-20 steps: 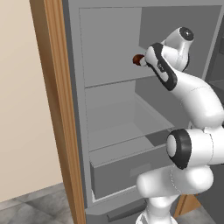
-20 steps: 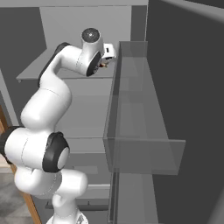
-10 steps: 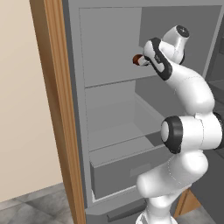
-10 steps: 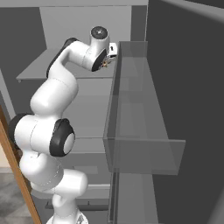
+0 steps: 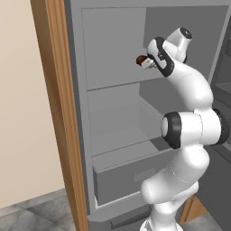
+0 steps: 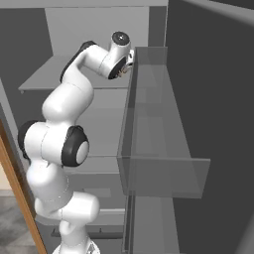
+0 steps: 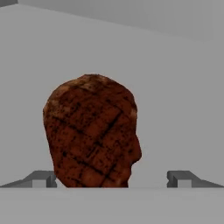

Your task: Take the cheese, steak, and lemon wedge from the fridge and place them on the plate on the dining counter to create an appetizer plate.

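Reddish-brown, grill-marked rounded steak lump (image 7: pixel 92 131) sits on the grey fridge's (image 5: pixel 113 45) upper shelf, between the wide-open, empty tool's (image 7: pixel 111 178) tips; probably soft, light and slightly slippery, best pinched across its middle

I see the open fridge (image 5: pixel 113 49) with its plain grey inner walls. Its upper shelf (image 5: pixel 122 81) runs flat across, and the steak (image 7: pixel 92 131) is on it: a dark reddish-brown lump with a charred grid pattern, in front of the grey back wall. From the left base camera I catch the steak (image 5: pixel 140 59) as a small dark spot above that shelf. Below sits a second shelf (image 5: pixel 119 135), and under it the grey drawer (image 5: pixel 122 173). From the right side I see the upper shelf (image 6: pixel 54 79) as a grey slab.
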You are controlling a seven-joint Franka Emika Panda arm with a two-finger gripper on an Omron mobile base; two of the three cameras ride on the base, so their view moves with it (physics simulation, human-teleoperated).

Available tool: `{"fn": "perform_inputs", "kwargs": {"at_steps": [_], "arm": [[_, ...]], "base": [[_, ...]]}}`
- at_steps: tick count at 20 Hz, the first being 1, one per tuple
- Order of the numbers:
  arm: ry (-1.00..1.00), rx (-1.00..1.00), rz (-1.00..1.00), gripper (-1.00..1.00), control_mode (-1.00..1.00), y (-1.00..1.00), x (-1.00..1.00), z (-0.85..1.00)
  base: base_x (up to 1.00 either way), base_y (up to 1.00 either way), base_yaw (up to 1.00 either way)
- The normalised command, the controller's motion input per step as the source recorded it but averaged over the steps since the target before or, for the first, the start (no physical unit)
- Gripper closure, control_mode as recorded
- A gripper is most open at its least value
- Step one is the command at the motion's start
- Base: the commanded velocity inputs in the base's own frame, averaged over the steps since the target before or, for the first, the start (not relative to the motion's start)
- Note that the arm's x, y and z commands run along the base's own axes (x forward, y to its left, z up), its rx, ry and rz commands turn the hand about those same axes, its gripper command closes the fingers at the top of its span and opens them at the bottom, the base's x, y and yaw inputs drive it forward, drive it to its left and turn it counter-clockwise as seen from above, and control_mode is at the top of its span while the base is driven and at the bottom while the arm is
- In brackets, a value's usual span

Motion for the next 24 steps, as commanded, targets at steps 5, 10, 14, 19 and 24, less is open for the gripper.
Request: {"fn": "perform_inputs", "kwargs": {"at_steps": [5, 10, 14, 19, 24], "arm": [[0.02, -0.03, 0.10, -1.00, -1.00, 0.03, 0.16, -0.25], [0.00, -0.07, 0.08, -1.00, -1.00, 0.26, 0.29, -0.28], [0.04, -0.10, 0.06, -1.00, -1.00, 0.40, 0.42, -0.39], [0.06, -0.12, 0.04, -1.00, -1.00, 0.42, 0.23, -0.48], [0.07, -0.12, 0.02, -1.00, -1.00, 0.21, 0.07, -0.58]], "base": [[0.00, 0.00, 0.00], [0.00, 0.00, 0.00], [0.00, 0.00, 0.00], [0.00, 0.00, 0.00], [0.00, 0.00, 0.00]]}}
